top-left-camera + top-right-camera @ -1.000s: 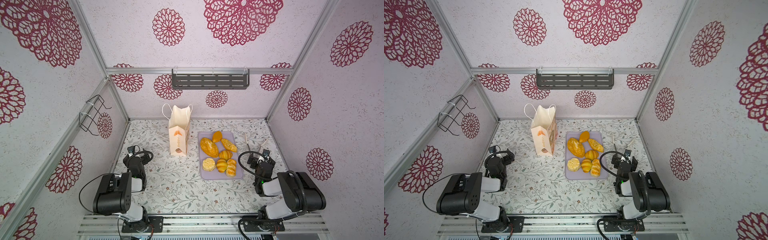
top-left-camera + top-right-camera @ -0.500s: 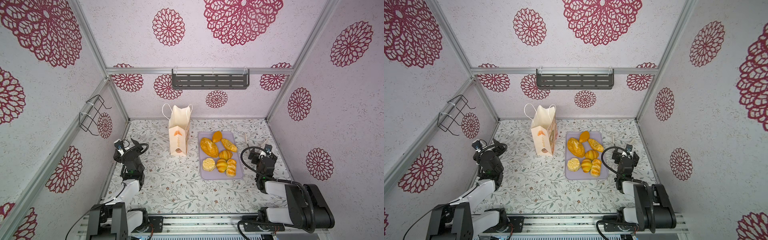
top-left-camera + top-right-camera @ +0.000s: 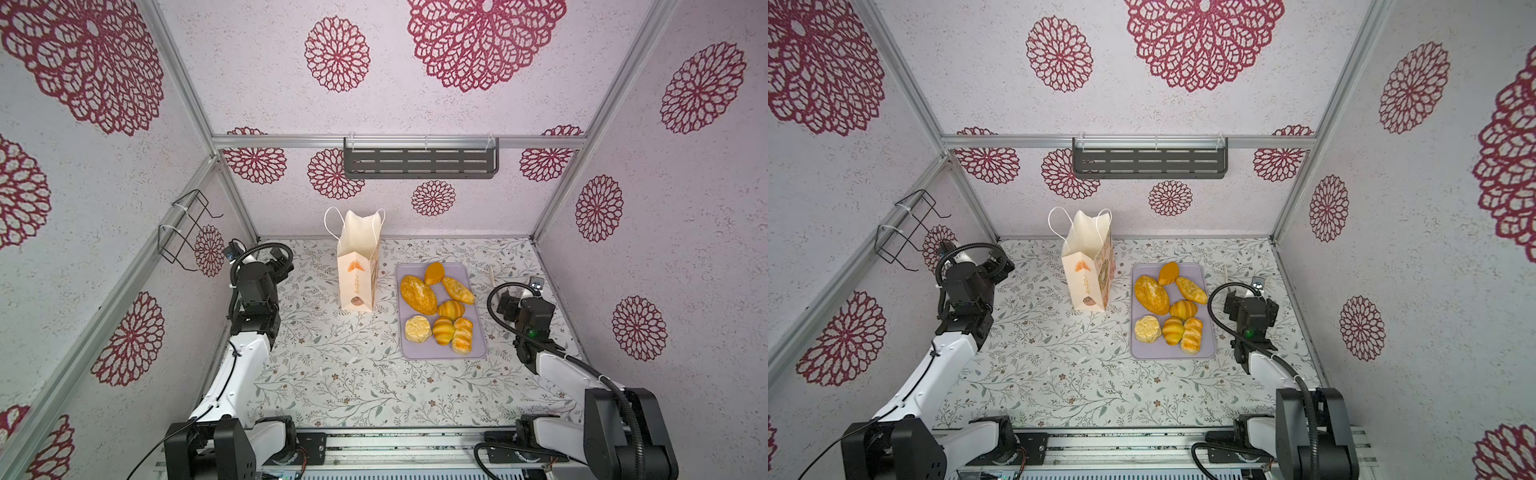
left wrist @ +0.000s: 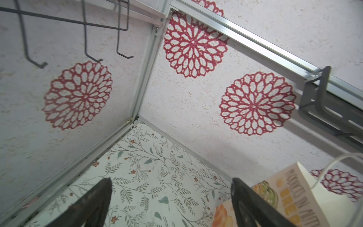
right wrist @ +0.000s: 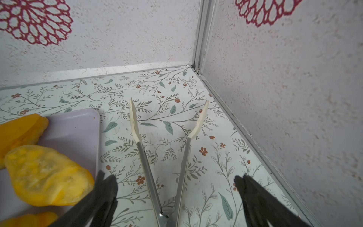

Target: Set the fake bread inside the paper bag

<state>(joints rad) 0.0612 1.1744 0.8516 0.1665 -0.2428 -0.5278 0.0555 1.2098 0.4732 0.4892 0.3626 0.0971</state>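
On the floral tabletop (image 3: 332, 374) the paper bag (image 3: 356, 274) stands upright and open; just beside it the lilac tray (image 3: 473, 353) carries seven pieces of fake bread (image 3: 417, 294). The left end effector (image 4: 170, 184) hangs near the bag, fingers apart and empty; the right end effector (image 5: 173, 177), likewise spread and empty, is above metal tongs (image 5: 145, 163) lying beside the tray.

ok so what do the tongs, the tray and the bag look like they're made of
tongs: grey metal arms with a dull sheen, likely steel; the cream tips look matte, plastic or silicone, can't tell which.
tray: smooth lilac, probably plastic, with a soft satin look and rounded corners.
paper bag: matte cream paper, shown by crisp fold lines and a creased side, with white cord handles.
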